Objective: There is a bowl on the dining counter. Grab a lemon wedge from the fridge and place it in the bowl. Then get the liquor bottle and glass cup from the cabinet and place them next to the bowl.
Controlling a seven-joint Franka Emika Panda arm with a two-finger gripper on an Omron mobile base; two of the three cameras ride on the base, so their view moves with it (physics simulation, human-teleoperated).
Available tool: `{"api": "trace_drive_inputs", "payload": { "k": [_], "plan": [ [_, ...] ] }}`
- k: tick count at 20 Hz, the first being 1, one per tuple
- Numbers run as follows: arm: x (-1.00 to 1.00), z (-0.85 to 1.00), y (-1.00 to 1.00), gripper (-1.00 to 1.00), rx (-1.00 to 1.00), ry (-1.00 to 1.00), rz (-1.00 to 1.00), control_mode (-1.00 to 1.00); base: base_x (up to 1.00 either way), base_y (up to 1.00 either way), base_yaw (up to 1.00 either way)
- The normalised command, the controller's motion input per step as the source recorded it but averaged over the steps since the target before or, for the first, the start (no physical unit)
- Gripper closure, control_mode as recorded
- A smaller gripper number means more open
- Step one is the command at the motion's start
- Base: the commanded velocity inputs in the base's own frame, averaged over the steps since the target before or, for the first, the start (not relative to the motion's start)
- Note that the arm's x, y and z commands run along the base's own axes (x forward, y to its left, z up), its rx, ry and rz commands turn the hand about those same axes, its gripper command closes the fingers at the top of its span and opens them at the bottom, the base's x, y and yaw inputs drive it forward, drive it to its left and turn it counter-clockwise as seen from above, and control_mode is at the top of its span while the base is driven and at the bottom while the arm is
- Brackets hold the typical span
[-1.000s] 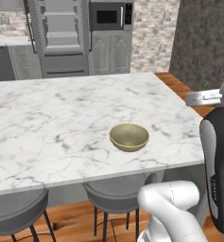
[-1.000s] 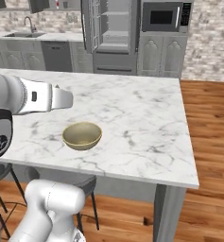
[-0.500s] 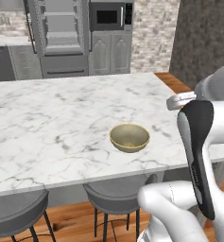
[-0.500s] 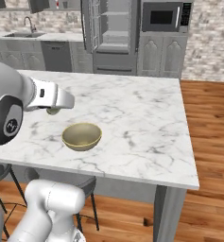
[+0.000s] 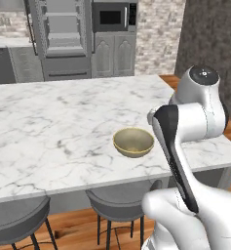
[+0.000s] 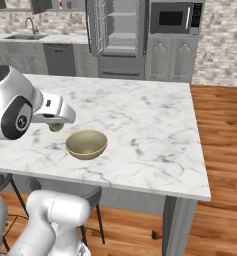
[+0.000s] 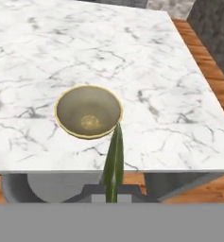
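Observation:
The olive-tan bowl (image 5: pixel 133 142) (image 6: pixel 86 144) (image 7: pixel 88 111) stands near the front edge of the marble dining counter (image 5: pixel 48 132) (image 6: pixel 150 125) (image 7: pixel 156 71). My gripper (image 6: pixel 56 125) (image 7: pixel 112 188) hovers just beside the bowl's rim, above the counter, shut on the lemon wedge (image 6: pixel 55 127) (image 7: pixel 114 158). In the hand view the wedge shows as a thin green sliver pointing at the bowl's near rim. The inside of the bowl holds nothing. The fridge (image 5: pixel 63 39) (image 6: pixel 119 35) stands at the back with its shelves showing.
Two grey stools (image 5: pixel 14 215) (image 5: pixel 119 205) sit under the counter's front edge. A microwave (image 5: pixel 110 17) (image 6: pixel 172 17) and grey cabinets line the back wall beside the fridge. Wood floor (image 6: pixel 220 150) lies beyond the counter's right end.
The arm has swung in from the side toward the bowl. The hand has come down a little beside the bowl's rim, still shut on the wedge.

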Motion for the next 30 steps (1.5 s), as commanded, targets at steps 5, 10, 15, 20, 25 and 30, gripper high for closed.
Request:
{"api": "trace_drive_inputs", "payload": {
  "k": [5, 10, 15, 20, 25, 30],
  "plan": [
    [0.35, -0.68, 0.09, 1.00, 0.00, 0.07, 0.00, -1.00, 0.00, 0.00, 0.00],
    [0.60, -0.21, 0.00, 1.00, 0.04, 0.05, 0.05, -1.00, 0.00, 0.00, 0.00],
    [0.83, -0.12, 0.00, 1.00, 0.11, 0.19, 0.08, -1.00, 0.00, 0.00, 0.00],
    [0.54, -0.58, 0.08, 1.00, 0.03, 0.19, 0.03, -1.00, 0.00, 0.00, 0.00],
    [0.42, -0.79, 0.23, 1.00, 0.00, 0.12, 0.00, -1.00, 0.00, 0.00, 0.00],
    [0.33, -0.73, 0.15, 1.00, 0.00, 0.07, 0.00, -1.00, 0.00, 0.00, 0.00]
  ]
}}
